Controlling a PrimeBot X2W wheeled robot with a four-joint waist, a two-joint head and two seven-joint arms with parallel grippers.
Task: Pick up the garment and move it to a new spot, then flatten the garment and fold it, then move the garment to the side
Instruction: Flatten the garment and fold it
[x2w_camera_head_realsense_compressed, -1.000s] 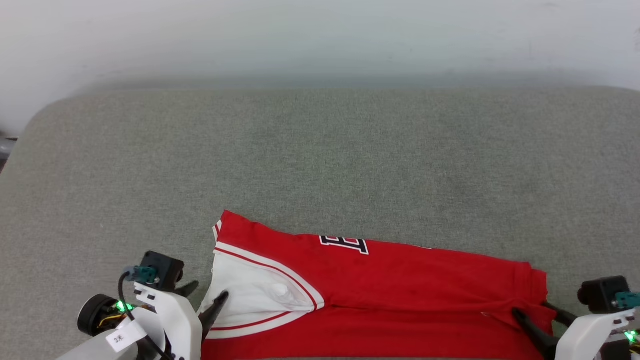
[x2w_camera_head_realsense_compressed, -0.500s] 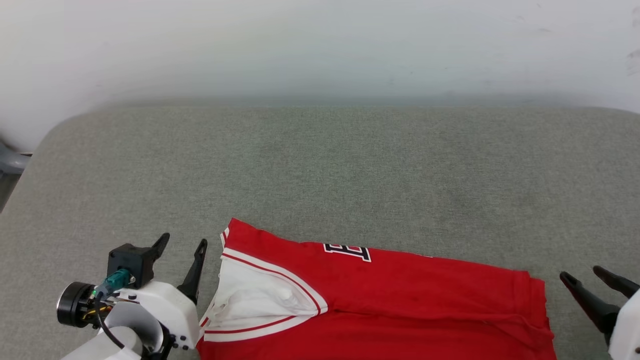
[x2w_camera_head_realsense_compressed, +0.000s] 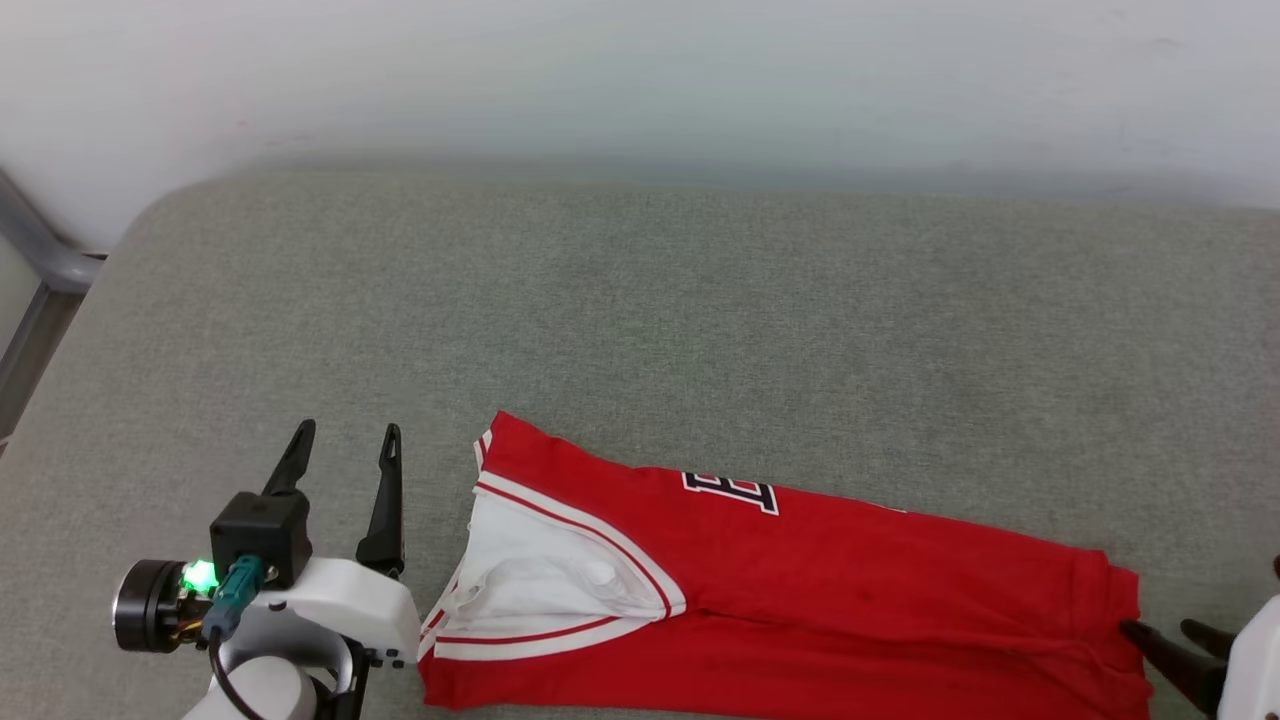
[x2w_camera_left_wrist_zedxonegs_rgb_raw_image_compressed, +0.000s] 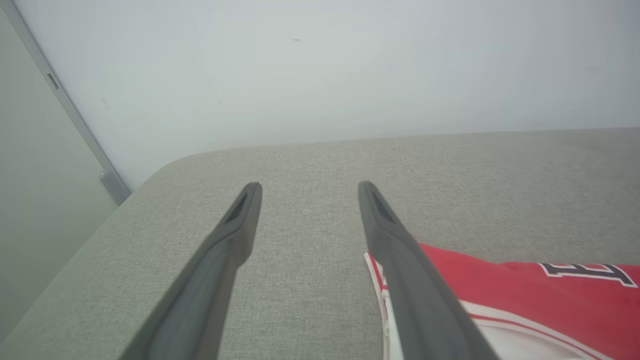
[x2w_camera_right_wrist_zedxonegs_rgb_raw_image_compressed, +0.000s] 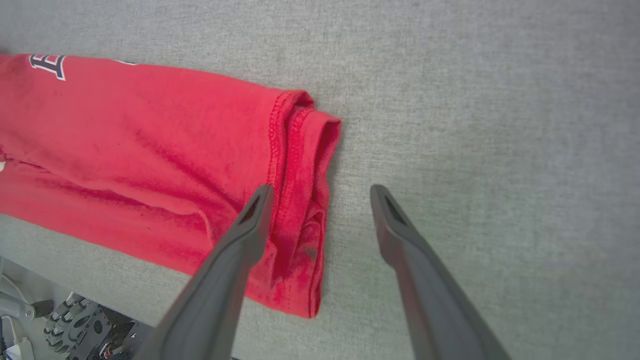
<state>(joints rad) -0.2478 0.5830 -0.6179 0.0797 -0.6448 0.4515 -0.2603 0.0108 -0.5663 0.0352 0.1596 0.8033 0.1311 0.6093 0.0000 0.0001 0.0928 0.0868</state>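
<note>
Your left gripper (x2w_camera_head_realsense_compressed: 348, 430) and right gripper (x2w_camera_head_realsense_compressed: 1155, 628) are hanging spread and empty, so you are risking snagging and unfolding the garment (x2w_camera_head_realsense_compressed: 850, 590) just beside the right one.

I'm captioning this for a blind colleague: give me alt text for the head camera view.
A red garment with a white sleeve lies folded in a long band along the near edge of a grey fabric surface, against a white wall. The left gripper is open beside its sleeve end, and the right gripper is open at its hem end.
</note>
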